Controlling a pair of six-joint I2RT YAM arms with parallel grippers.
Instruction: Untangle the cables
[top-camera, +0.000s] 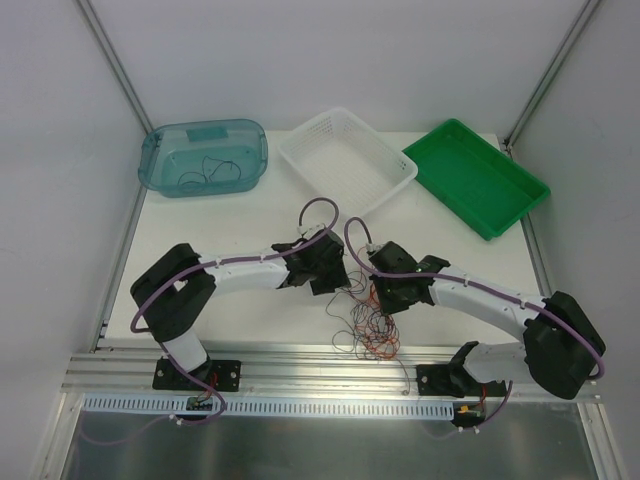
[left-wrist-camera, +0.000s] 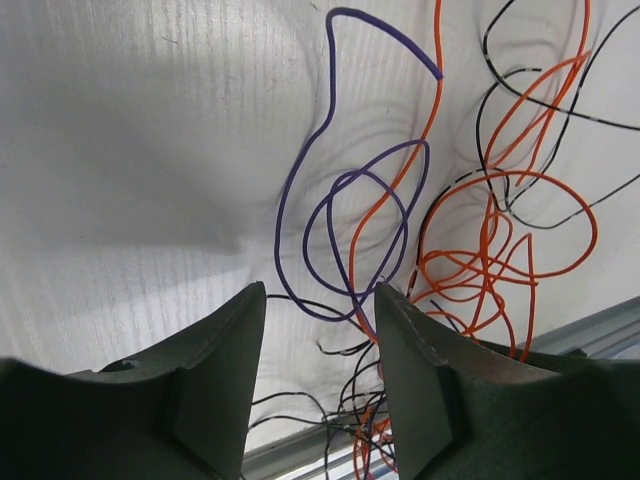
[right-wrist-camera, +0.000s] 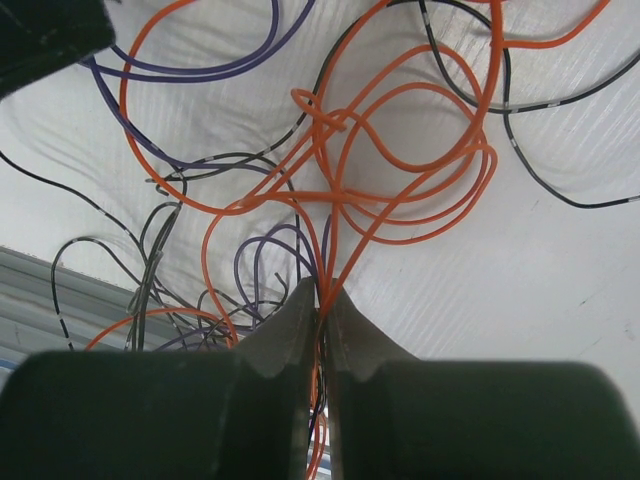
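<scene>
Cables (top-camera: 366, 326) sat in one knotted heap on the white tabletop (top-camera: 250, 215) at its near edge, between the two arms, with the lowest loops reaching onto the aluminium rail (top-camera: 300, 358); a mix of orange, black and thin purple wire. The right gripper (right-wrist-camera: 320, 296) had its fingers (right-wrist-camera: 280, 340) pinched fully together on a bunch of orange strands (right-wrist-camera: 400, 160) that ran up out of the seam into the knot. The left gripper (left-wrist-camera: 320, 300) had its fingers (left-wrist-camera: 215, 380) partway apart with a clear gap and nothing clamped; a purple loop (left-wrist-camera: 345, 230) and a few black strands lay just ahead of that gap. One black wire (top-camera: 205, 172) lay in the teal bin (top-camera: 200, 160) at the far left, with the white basket (top-camera: 345, 160) and green tray (top-camera: 475, 178) beside it. The main risk was that the right side held several strands at once, so a pull could cinch the knot tighter instead of freeing one wire. The left could also catch two or three wires when it closed, since purple and black crossed right at its tips, and then both arms would just stretch the same clump. The wire was hair-thin, so it could slip out of the pads under tension. The heap was already at the edge, so a drag toward the bases could snag loops on the rail or pull them off the tabletop
</scene>
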